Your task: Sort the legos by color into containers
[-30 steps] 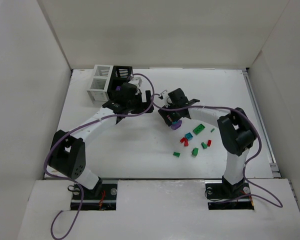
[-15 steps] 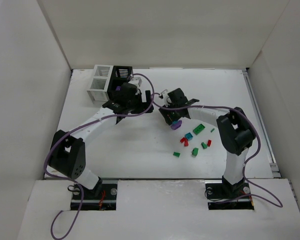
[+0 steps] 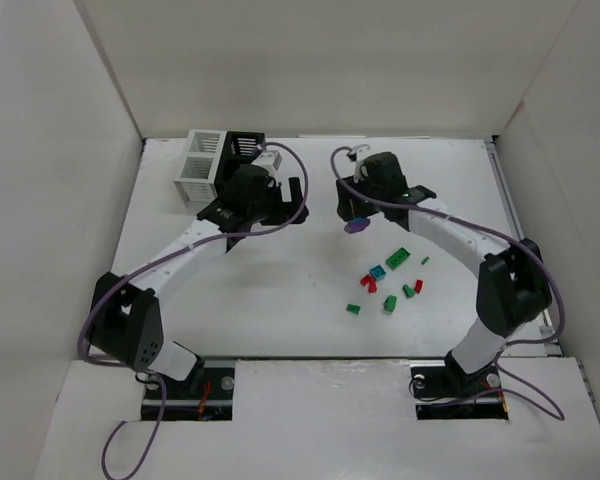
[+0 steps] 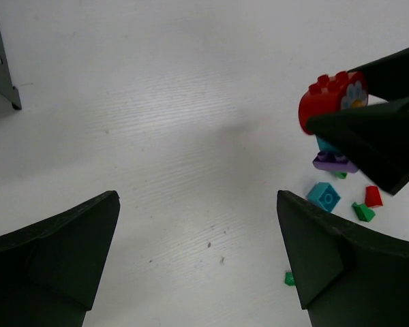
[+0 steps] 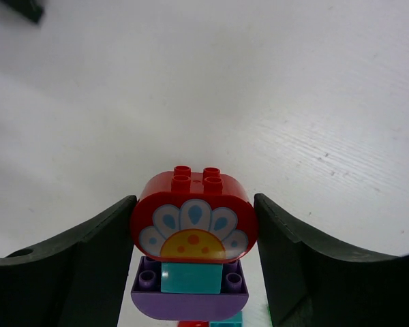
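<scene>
My right gripper (image 3: 354, 212) is shut on a stack of legos held above the table: a red rounded brick (image 5: 193, 216) with a flower print, a teal brick (image 5: 193, 278) under it, and a purple rounded brick (image 5: 189, 306) at the bottom. Both fingers press the red brick's sides. The same stack (image 4: 330, 103) shows at the right of the left wrist view. My left gripper (image 3: 263, 212) (image 4: 198, 204) is open over bare table. The white container (image 3: 200, 165) and black container (image 3: 242, 150) stand joined at the far left, just behind the left gripper.
Loose legos lie right of centre: a green one (image 3: 398, 258), a teal one (image 3: 378, 271), a red one (image 3: 368, 283), plus more small green and red pieces around (image 3: 408, 291). White walls enclose the table on three sides.
The right arm has swung away from the loose pile toward the far side, carrying the stack up off the table. The left arm shifted slightly.
</scene>
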{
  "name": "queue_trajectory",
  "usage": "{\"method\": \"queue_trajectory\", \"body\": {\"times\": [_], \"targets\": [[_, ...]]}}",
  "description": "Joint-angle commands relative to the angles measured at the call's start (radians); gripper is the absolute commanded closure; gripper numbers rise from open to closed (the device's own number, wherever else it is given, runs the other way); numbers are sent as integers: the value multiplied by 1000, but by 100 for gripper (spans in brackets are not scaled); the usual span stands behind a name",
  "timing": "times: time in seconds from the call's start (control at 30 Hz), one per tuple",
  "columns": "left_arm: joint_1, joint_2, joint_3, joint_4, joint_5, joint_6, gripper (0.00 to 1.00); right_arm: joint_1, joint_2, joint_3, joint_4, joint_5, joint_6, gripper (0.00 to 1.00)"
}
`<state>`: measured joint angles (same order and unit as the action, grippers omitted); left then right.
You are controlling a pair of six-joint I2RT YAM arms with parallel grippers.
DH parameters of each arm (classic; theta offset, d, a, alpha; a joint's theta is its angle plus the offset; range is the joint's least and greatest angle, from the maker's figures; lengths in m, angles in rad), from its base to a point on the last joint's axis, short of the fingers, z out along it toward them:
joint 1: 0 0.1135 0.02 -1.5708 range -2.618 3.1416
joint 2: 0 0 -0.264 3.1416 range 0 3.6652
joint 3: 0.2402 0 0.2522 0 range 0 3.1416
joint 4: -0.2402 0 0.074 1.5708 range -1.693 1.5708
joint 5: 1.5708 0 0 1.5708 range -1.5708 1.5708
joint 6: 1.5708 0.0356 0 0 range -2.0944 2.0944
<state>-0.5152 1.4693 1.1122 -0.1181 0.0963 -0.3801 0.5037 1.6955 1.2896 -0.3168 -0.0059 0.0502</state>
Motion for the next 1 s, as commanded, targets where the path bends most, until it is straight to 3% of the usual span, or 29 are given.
{"method": "queue_trajectory", "body": {"times": [0.0, 0.03, 0.13, 0.27, 0.33, 0.63, 0.97], "targets": [[-3, -108, -40, 81, 77, 20, 1, -82, -92, 10, 84, -52, 247, 58], [-3, -122, -75, 140, 103, 20, 0, -94, -111, -1, 84, -52, 383, 59], [-35, -177, -130, 256, 198, -11, 0, -94, -163, -36, 99, -10, 593, 59], [-181, -198, -196, 478, 113, -11, 0, -73, -198, -79, 160, 41, 784, 61], [-229, -185, -209, 537, -1, 0, 0, -41, -198, -67, 160, 41, 816, 60], [-270, -53, -164, 620, -163, -46, 0, 5, -217, -12, 170, 32, 838, 60], [-289, -44, -192, 693, -204, -83, 0, 24, -205, -1, 159, 3, 869, 60]]}}
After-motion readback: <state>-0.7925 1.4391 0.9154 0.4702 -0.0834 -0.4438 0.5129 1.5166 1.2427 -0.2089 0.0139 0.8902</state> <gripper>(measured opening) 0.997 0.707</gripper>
